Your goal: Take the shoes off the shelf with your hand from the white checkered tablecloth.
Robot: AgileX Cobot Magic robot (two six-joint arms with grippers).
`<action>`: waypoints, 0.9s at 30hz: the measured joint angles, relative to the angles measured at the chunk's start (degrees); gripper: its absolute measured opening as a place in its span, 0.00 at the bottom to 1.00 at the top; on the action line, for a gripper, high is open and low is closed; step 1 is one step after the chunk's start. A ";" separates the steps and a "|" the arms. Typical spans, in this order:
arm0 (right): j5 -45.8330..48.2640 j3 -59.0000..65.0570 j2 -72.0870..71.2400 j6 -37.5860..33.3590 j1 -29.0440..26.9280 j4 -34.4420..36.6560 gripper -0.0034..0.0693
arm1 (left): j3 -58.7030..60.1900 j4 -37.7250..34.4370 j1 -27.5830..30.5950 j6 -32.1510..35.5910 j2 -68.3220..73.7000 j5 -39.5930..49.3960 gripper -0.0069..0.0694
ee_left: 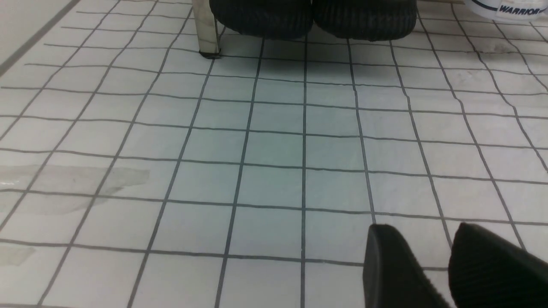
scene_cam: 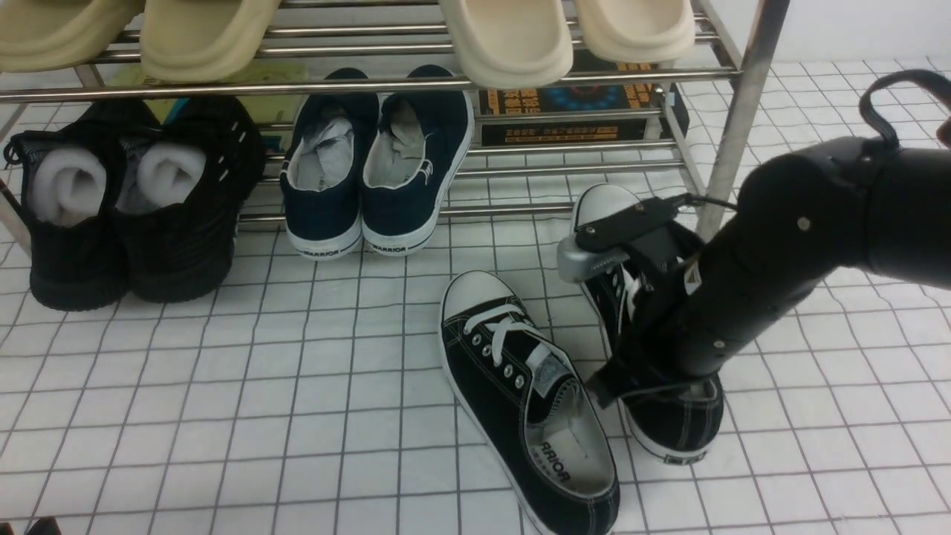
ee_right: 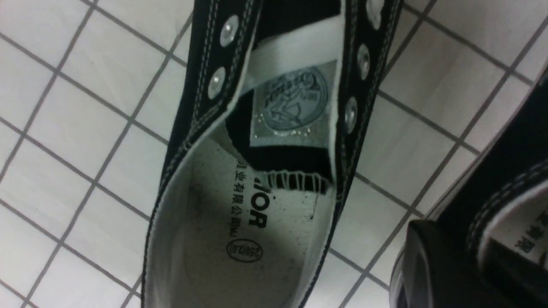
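The shoes (scene_cam: 565, 371), black canvas with white stitching, metal eyelets, flat white laces and smooth rubber toe caps, lie off the shelf (scene_cam: 743, 111) on the white checkered tablecloth (scene_cam: 297, 371) covering the counter. The left sneaker (scene_cam: 520, 386) rests flat and angled, its pale printed insole open to view. The right sneaker (scene_cam: 676, 420) sits just beside it, its toe near the shelf's thick chrome leg.

The right arm (scene_cam: 780, 245), matte black and rounded, reaches down over that sneaker. Its fingers (ee_right: 432, 265) pinch the collar, one outside the canvas wall and the other seemingly inside. The left arm's fingers (ee_left: 398, 269), blunt black wedges, hang slightly spread over bare cloth, holding nothing.

Under the thin round bars sit a navy pair (scene_cam: 371, 193) stuffed with paper and a knitted black pair (scene_cam: 134, 223) plugged with white foam rolls. Chunky beige slippers (scene_cam: 505, 37) rest on the upper bars.

The cloth is slightly wrinkled, with a faint grey stain (ee_left: 72, 184) in the left wrist view. Open cloth spreads wide on the robot's left of the shoes, and a narrower strip lies to their right.
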 joint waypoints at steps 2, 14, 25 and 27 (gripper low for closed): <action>-0.24 0.79 0.00 0.00 0.00 0.20 0.06 | 0.00 0.00 0.00 0.00 0.00 0.00 0.41; -2.15 3.12 0.00 0.00 0.05 3.85 0.10 | 0.00 0.00 0.00 0.00 0.00 0.00 0.41; 6.77 -4.32 -2.27 0.00 0.09 3.46 0.58 | 0.00 0.00 0.00 0.00 0.00 0.00 0.41; 10.43 -6.81 -3.54 0.00 0.09 3.04 0.60 | 0.00 0.00 0.00 0.00 0.00 0.00 0.41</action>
